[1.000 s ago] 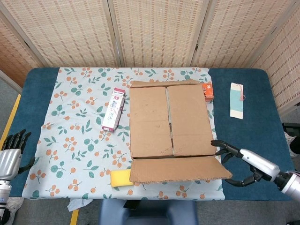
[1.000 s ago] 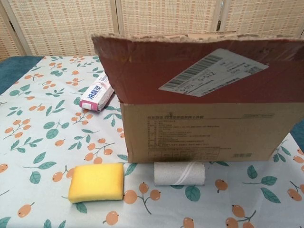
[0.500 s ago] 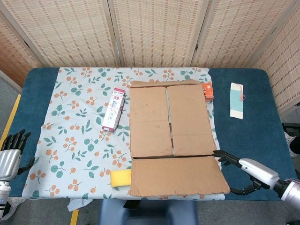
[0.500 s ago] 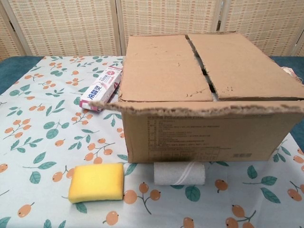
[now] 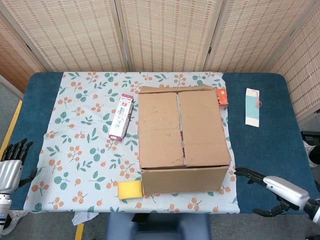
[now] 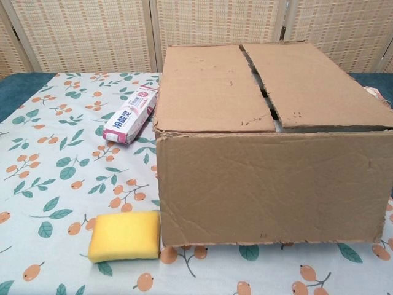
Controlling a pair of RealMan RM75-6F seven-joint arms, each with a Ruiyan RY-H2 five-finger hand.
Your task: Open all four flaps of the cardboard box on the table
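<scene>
The cardboard box [image 5: 182,135] stands on the right side of the floral cloth, and it fills the right of the chest view [image 6: 270,110]. Its near flap [image 5: 182,180] hangs straight down over the front wall [image 6: 270,187]. Two top flaps, left [image 5: 159,127] and right [image 5: 201,125], lie flat and closed with a seam between them. The far flap's edge [image 5: 175,88] shows along the back. My right hand [image 5: 272,192] hovers near the table's front right corner, fingers spread, holding nothing, apart from the box. My left hand [image 5: 12,162] rests off the table's left edge, fingers extended, empty.
A yellow sponge [image 5: 129,190] lies at the box's near left corner [image 6: 124,235]. A pink and white carton [image 5: 121,117] lies left of the box [image 6: 130,114]. A small orange box [image 5: 222,97] touches the far right corner. A teal and white card [image 5: 253,107] lies further right.
The near flap swung from raised, through level, down to hang against the front wall, hiding the white roll. My right hand drew back toward the front right edge.
</scene>
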